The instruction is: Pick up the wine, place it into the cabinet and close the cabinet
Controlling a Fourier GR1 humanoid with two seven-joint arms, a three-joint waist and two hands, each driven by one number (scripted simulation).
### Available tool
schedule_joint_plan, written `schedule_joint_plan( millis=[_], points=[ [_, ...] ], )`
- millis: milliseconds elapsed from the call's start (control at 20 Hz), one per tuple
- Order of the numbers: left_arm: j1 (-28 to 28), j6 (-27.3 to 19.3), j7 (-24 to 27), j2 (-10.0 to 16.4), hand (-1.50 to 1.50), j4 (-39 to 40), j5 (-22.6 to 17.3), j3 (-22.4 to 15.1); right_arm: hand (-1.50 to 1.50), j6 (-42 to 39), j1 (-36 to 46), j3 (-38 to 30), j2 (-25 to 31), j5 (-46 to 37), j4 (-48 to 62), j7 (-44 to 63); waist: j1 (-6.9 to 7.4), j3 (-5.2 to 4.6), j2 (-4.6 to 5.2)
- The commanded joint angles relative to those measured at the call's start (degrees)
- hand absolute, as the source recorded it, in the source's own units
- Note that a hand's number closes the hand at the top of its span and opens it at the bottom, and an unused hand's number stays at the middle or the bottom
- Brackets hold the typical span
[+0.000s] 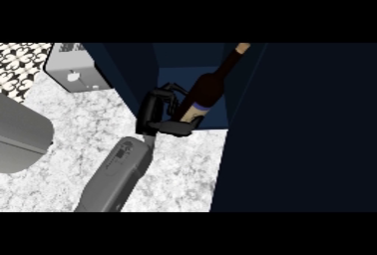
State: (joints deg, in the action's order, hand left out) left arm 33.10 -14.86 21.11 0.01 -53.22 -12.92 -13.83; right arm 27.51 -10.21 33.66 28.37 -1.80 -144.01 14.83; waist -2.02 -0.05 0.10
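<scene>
**Wine bottle in the cabinet mouth, left hand clamped on it**

I count one wine bottle (208,87), dark glass with a cream label low on its body. It sits in the open front of the one dark-blue cabinet (125,69): its base is at the cabinet's front edge and its neck points up, leaning towards the cabinet's right wall. In the head view, that long axis runs from lower left to upper right. I can't tell whether the base rests on the cabinet floor or hangs just above it.

My left hand (152,112) is the only hand showing. It is clamped on the bottle's lower body, with the fingers curled round the far side and the thumb under the label on the near side. The bottle lies to the right of the palm, so the hand stands between it and the cabinet's left wall. The one grey forearm (117,172) reaches in from outside the cabinet front, over the marbled worktop (74,119).

My right hand is out of view. The wide dark panel (294,124) right of the cabinet opening is, I judge, the open door, not yet closed.

Left of the cabinet stands one grey boxy appliance (74,67). Further left is a patterned tiled wall (18,60), and one rounded grey shape (22,134) I can't identify.
</scene>
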Motion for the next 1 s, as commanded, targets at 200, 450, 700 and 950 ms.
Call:
schedule_joint_plan(
  millis=[200,450,700,950],
  points=[
    [9.6,-2.1,3.2,0.0,1.50,11.5,-8.5,-2.3,-1.50,-1.3,-2.2,-0.5,0.5,2.7,-10.0,2.4,-0.75,-0.02,0.24],
    [15.0,-4.6,3.3,0.0,1.50,19.0,-9.8,-3.7,-1.50,-2.9,-3.8,-1.9,-0.5,5.9,-7.0,-0.5,-1.00,0.04,0.39],
    [17.2,-6.9,4.7,0.0,1.50,27.6,-8.0,-3.7,-1.50,-3.1,-3.4,-0.9,-0.4,4.7,-10.2,0.8,-2.26,-0.03,0.66],
    [23.7,-8.2,2.9,0.0,1.50,31.4,-11.4,0.9,-1.50,-4.6,-6.0,-3.0,1.4,7.2,-11.6,-0.4,-2.91,0.03,0.74]
  ],
)
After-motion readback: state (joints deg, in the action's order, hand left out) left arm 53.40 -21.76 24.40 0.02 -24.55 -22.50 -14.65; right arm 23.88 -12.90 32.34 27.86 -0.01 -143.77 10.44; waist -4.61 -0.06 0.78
